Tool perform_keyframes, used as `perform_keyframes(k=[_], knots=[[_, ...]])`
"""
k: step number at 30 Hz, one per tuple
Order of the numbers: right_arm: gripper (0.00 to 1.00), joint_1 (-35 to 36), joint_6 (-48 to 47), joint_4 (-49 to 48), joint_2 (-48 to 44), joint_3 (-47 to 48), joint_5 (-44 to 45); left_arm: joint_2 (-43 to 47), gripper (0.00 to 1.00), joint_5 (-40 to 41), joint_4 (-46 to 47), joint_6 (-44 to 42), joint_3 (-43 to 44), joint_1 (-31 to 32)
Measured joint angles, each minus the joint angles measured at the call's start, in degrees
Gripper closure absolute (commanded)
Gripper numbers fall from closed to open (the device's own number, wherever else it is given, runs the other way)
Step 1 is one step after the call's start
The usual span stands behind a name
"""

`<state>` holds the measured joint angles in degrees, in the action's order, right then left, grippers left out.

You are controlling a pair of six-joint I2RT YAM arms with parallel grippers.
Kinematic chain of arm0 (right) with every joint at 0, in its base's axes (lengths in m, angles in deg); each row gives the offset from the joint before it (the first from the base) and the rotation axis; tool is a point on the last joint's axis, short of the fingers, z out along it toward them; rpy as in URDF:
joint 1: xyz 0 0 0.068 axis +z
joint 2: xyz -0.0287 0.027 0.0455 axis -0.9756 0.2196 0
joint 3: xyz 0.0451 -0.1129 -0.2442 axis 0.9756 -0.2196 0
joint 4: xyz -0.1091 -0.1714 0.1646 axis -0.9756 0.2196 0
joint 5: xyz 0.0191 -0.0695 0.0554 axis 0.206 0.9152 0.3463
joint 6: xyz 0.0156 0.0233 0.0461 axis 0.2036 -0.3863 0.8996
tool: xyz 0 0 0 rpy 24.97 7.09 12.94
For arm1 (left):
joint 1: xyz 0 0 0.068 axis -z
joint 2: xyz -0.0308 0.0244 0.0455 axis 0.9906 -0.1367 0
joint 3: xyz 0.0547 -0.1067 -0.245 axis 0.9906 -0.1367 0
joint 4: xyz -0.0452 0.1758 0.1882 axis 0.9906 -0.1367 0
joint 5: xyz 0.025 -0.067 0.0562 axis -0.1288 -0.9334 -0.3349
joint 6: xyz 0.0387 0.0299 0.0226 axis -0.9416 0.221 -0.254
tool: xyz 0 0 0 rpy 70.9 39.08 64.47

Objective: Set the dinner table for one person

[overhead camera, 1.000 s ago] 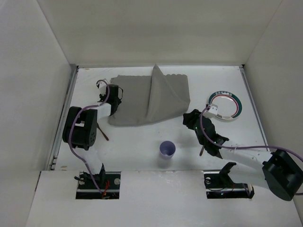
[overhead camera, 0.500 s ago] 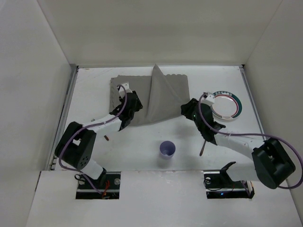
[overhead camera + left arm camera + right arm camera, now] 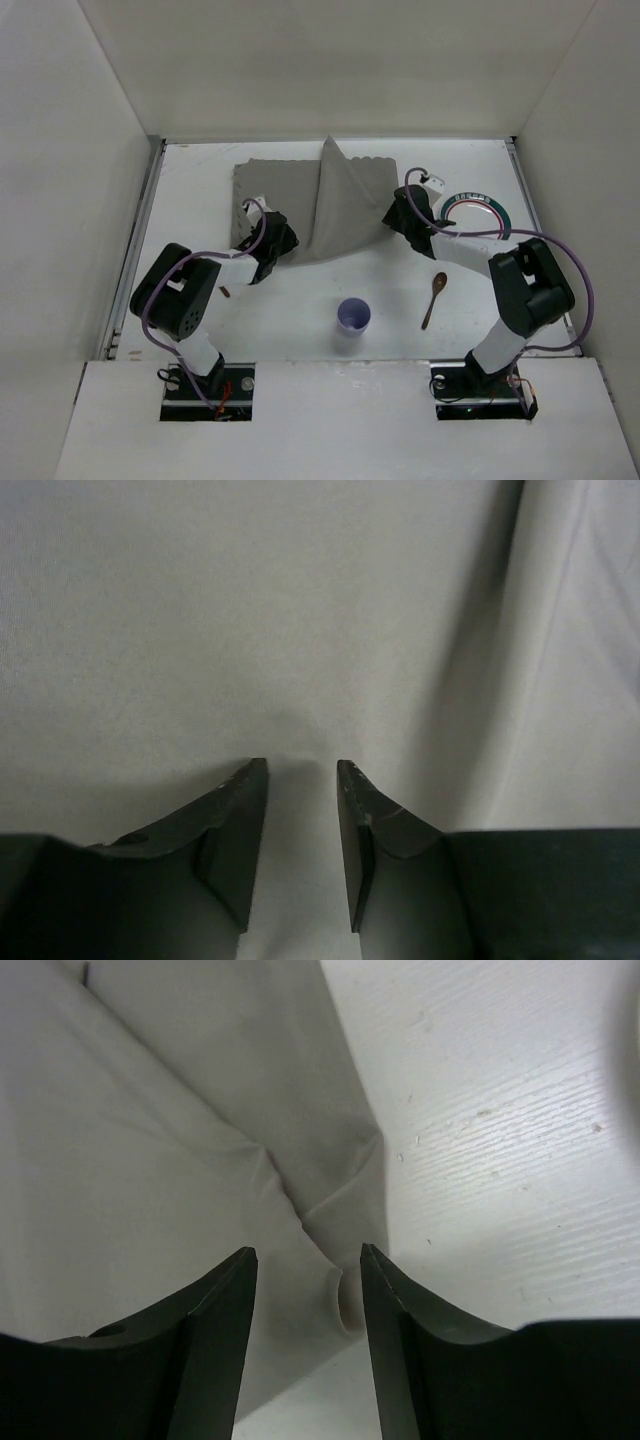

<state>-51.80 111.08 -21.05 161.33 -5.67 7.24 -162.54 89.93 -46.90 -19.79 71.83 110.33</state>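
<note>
The white dinner table carries a grey cloth mat at the back, its right part folded up into a ridge. My left gripper is open, low over the mat's near left part; in the left wrist view its jaws stand a little apart over flat cloth. My right gripper is open at the mat's near right corner; in the right wrist view its jaws stand either side of the folded corner, with bare table to the right.
A white plate with a green rim lies right of the mat, close to my right wrist. A brown spoon lies on the table near right. A purple cup stands near the middle front. A small brown item lies by my left arm.
My left gripper has swung from the mat's left edge to its near left part. My right gripper has moved farther back to the mat's right corner, uncovering the spoon on the table.
</note>
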Motion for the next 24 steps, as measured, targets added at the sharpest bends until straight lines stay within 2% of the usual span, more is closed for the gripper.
perform_keyframes(k=[2,5,6,10,15,16,18,20,24], knots=[[0.57,0.0,-0.1,1.6,1.7,1.4,-0.7,-0.7,0.7,-0.8,1.4,0.9,-0.1,-0.6],[0.83,0.0,-0.3,3.3,3.0,2.3,-2.4,-1.2,0.71,-1.9,2.5,2.2,-0.2,-1.7],[0.88,0.0,-0.3,3.8,3.0,2.3,-2.6,-1.4,0.71,-2.4,2.8,2.8,-0.3,-2.1],[0.92,0.0,1.0,4.4,0.0,0.2,-2.5,-2.2,0.73,-4.5,4.2,5.2,-0.3,-3.8],[0.88,1.7,4.0,5.4,-13.3,-8.9,-0.9,-3.1,0.74,-5.7,5.7,7.8,-0.3,-4.7],[0.84,2.3,5.0,5.5,-15.5,-10.5,-0.7,-3.3,0.74,-5.9,6.0,8.2,-0.3,-4.7],[0.7,3.3,7.3,5.9,-18.9,-13.9,-0.5,-3.5,0.74,-6.2,6.4,8.8,-0.3,-4.7],[0.6,4.5,9.1,7.5,-20.8,-16.9,0.1,-3.5,0.74,-6.2,6.5,9.2,-0.3,-4.7],[0.5,6.2,10.7,11.8,-22.2,-19.8,1.0,-3.6,0.74,-6.2,7.2,10.0,-0.8,-4.9]])
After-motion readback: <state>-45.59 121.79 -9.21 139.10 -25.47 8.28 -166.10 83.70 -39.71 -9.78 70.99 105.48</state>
